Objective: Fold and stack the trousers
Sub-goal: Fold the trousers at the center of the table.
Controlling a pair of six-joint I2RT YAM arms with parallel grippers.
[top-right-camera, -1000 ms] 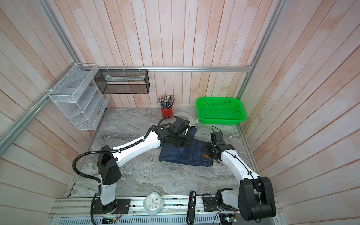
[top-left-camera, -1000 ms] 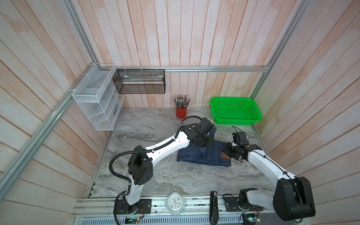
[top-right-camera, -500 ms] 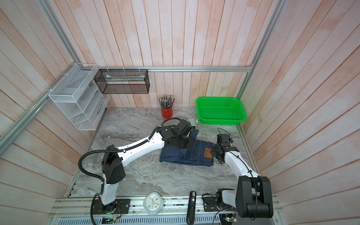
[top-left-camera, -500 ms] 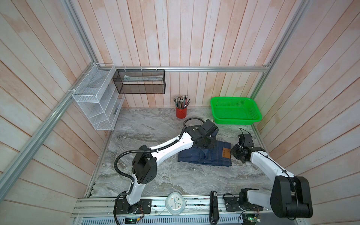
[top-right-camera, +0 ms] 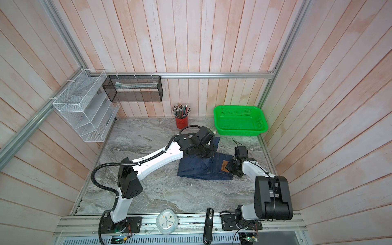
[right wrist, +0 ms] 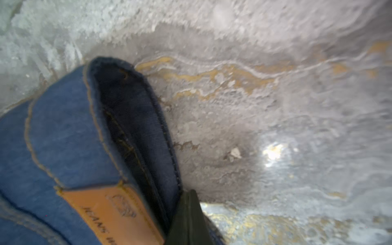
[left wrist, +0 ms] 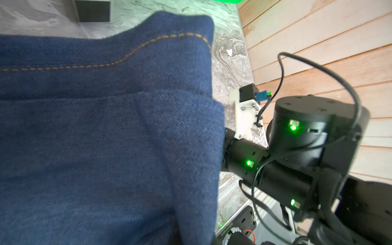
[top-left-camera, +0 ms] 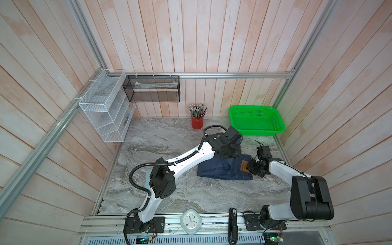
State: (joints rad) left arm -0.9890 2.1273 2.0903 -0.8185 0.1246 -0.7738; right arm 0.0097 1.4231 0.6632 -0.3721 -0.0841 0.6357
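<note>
Right hand (top-left-camera: pixel 249 168) closed, returned to trousers (top-left-camera: pixel 218 169)

Bright, evenly lit overhead pictures, with two softer close-ups from the wrist cameras.
In both top views, light falls from above. Focus is sharp throughout, faint soft shadows lie on the marble table (top-left-camera: pixel 169 191), and the wall planks (top-left-camera: pixel 191 42) bow toward the edges. In the left wrist view the trousers (left wrist: pixel 95 148) blur up close, and a green tint washes the table behind them. The right wrist view is soft and grainy, with one white glare spot (right wrist: pixel 272 151).
</note>
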